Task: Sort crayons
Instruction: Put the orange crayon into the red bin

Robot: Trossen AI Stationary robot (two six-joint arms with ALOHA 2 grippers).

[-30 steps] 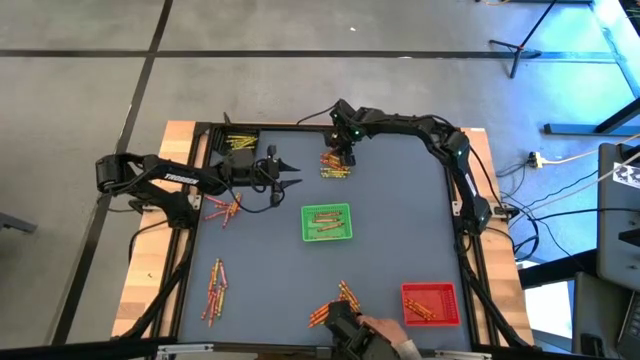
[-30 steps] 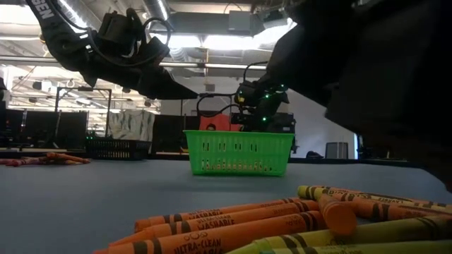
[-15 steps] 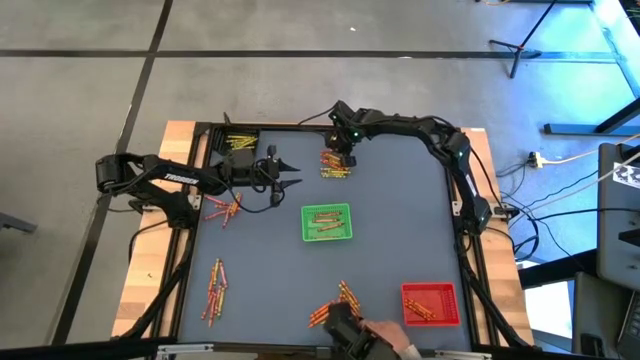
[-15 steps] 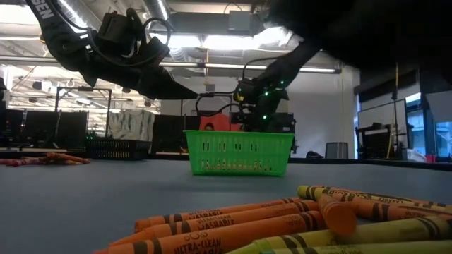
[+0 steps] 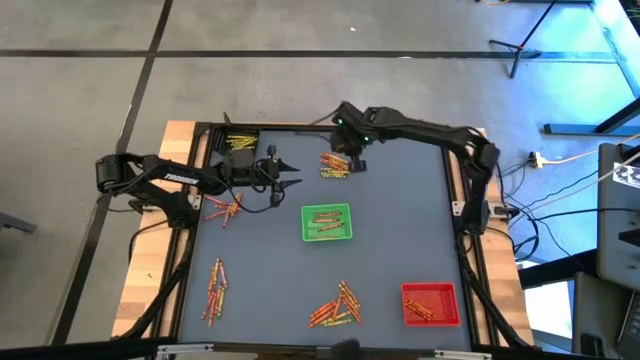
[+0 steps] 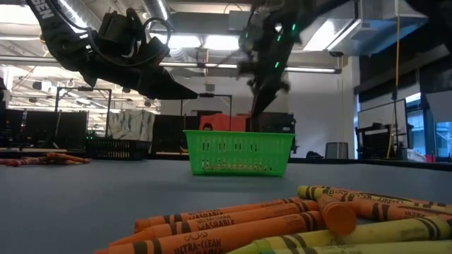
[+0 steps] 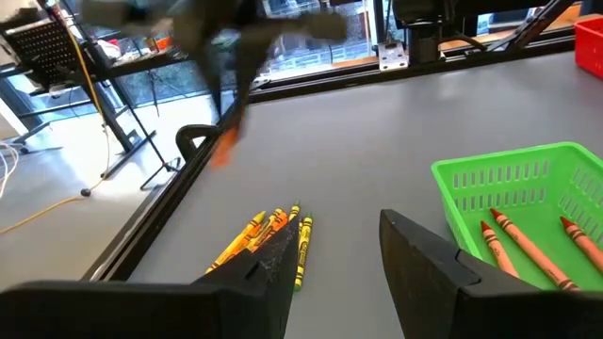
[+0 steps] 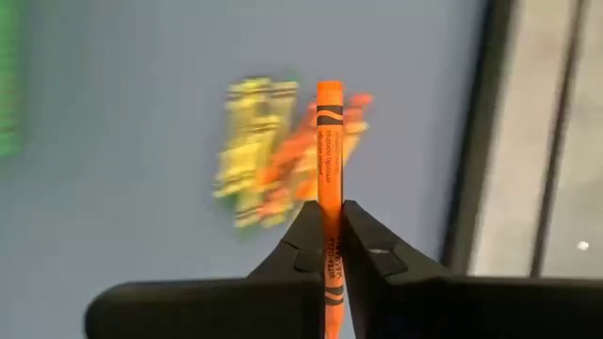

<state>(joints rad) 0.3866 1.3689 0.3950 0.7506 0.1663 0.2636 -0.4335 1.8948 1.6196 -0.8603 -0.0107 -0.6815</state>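
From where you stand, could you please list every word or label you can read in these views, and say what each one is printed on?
"ULTRA-CLEAN WASHABLE": on the orange crayons lying nearest in the low view.
"TROSSEN": on the left arm in the high view, only barely readable.
Print on the orange crayon held in the right gripper: too small to read.
Print on the yellow crayons: too blurred to read.

Table point(image 5: 400, 220): crayon piles point(image 5: 336, 306), two trays point(image 5: 327, 222).
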